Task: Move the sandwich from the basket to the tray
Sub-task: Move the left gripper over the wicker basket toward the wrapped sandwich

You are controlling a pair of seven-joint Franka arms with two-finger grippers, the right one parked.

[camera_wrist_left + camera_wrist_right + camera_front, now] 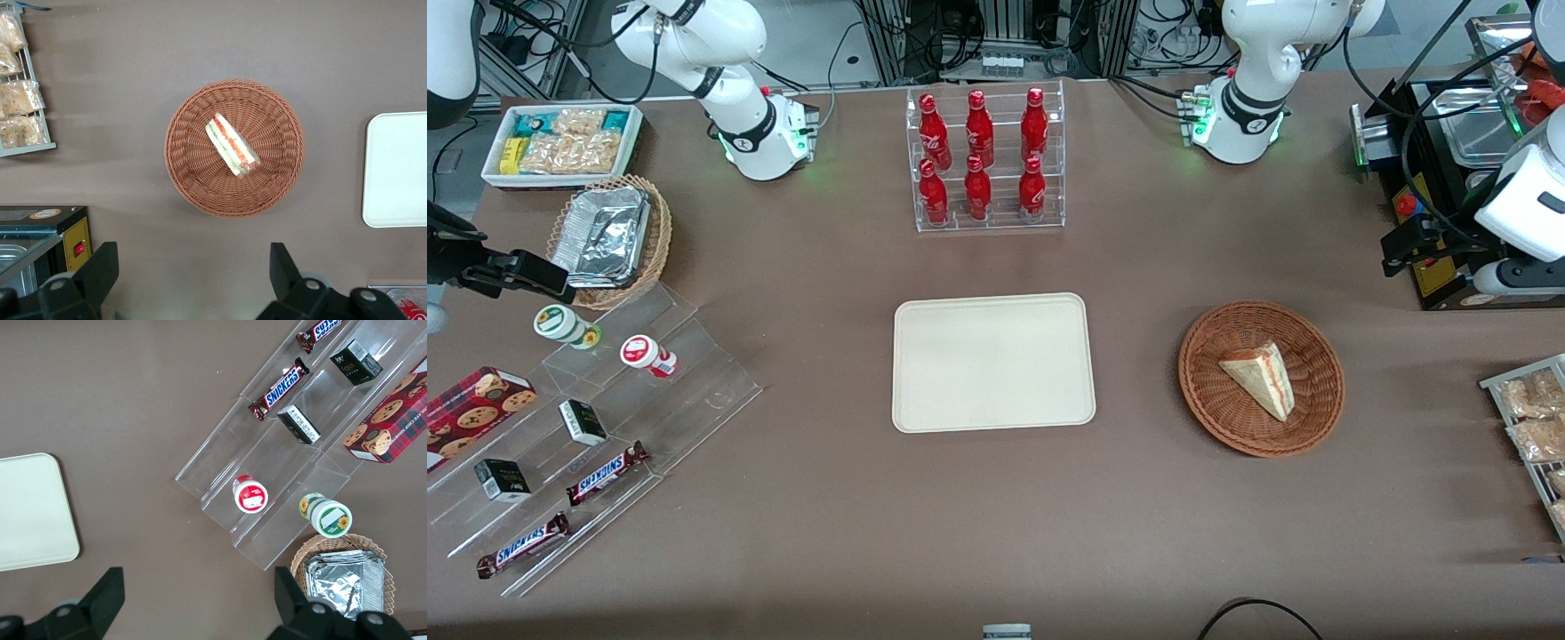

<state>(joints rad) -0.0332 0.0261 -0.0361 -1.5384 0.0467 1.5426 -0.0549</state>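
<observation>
With its fingers spread wide, the gripper [193, 273] hangs high above the basket [1316, 418], whose sandwich [1260, 379] looks light, soft and slick-wrapped, best pinched gently across its flat bread faces.

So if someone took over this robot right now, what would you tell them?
Hand: open, holding nothing, raised above the table beside the basket.
Sandwich: lying in the basket, untouched.
Tray: bare, beside the basket, toward the parked arm's end of the table.
Done: nothing yet.
Left: lower onto the sandwich, grip it, lift it, carry it over and set it on the tray.
</observation>
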